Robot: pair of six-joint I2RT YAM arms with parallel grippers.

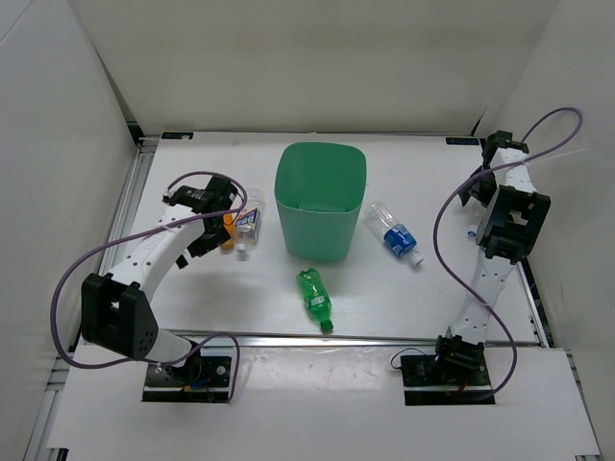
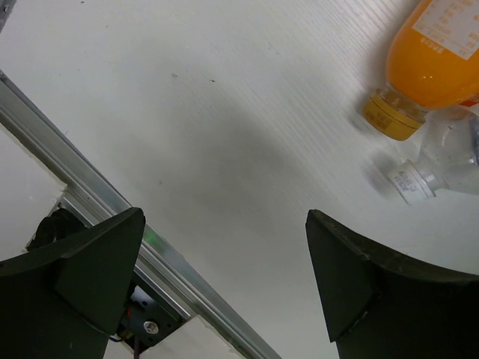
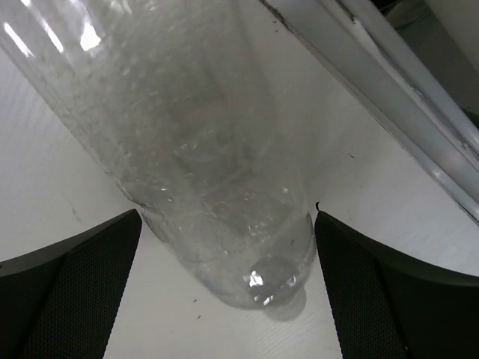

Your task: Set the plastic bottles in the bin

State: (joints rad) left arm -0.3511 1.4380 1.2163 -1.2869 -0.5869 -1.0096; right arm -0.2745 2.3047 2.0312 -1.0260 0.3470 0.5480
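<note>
At bench [image 1: 240, 298] centre, noted bin [image 1: 320, 235] upright; green bottle [image 1: 314, 296] lying on its near side, blue-label bottle [image 1: 394, 233] to its right. Found left gripper [image 2: 224, 224] wide open, empty, near orange bottle [image 2: 430, 52]. Found right gripper [image 3: 228, 217] wide open, straddling crinkled clear bottle [image 3: 202, 149].

Mint-green bin [image 1: 320, 229], orange bottle [image 2: 438, 63], green bottle [image 1: 314, 296]

Bottles: five in total.
- Green bottle [image 1: 314, 298]: one.
- Orange bottle [image 2: 438, 60]: one.
- Clear bottles with blue labels: two, the left labelled bottle [image 1: 249, 224] and the right labelled bottle [image 1: 395, 233], one on either side of the bin.
- Plain clear bottle [image 3: 194, 164], no label: one, visible in the right wrist view.

Bin [image 1: 320, 235]: one.

Arms: two, the left arm [image 1: 154, 252] and the right arm [image 1: 492, 274].
</note>
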